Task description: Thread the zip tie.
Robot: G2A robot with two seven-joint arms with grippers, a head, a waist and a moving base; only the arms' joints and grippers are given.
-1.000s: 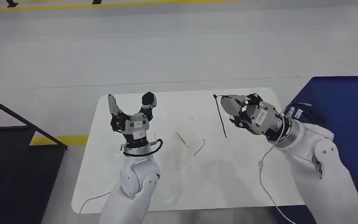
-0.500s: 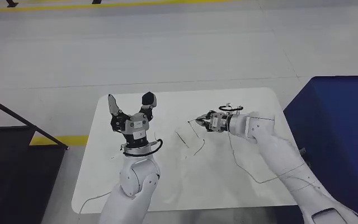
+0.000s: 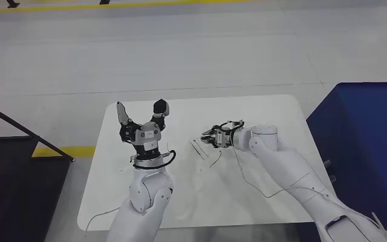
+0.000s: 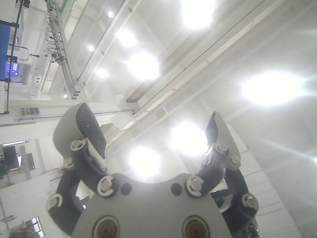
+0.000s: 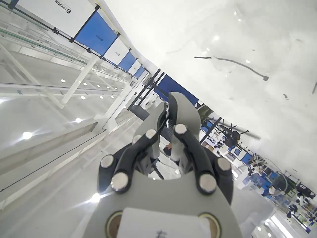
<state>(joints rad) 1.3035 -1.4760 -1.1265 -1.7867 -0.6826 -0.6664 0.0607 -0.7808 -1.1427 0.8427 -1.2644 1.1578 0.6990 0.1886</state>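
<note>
- Left gripper (image 3: 141, 109) (image 4: 148, 115): you held it raised over the left part of the table (image 3: 266, 109). Its fingers pointed up and its jaws were spread wide. Place and pose matched those of one second before.
- Right gripper (image 3: 205, 135) (image 5: 168, 107): you had it well above the table's middle, with the arm stretched across towards the left gripper's side. The jaws were pressed together. You could not tell whether anything sat between the pads.
- Change, right arm: one second before, it stood raised near the table's right edge, pinching a black tie upright. Half a second before, it had swung in to the middle. At this moment it lay a little farther left.
- Straight tie (image 3: 196, 149): flat on the table, well below the right gripper's tips. They did not touch. It was unmoved.
- Curved tie (image 3: 215, 159): flat on the table, near the straight tie, on the robot's side of the right gripper. It was unmoved.
- Blue panel (image 3: 357, 121): beside the table's right edge.
</note>
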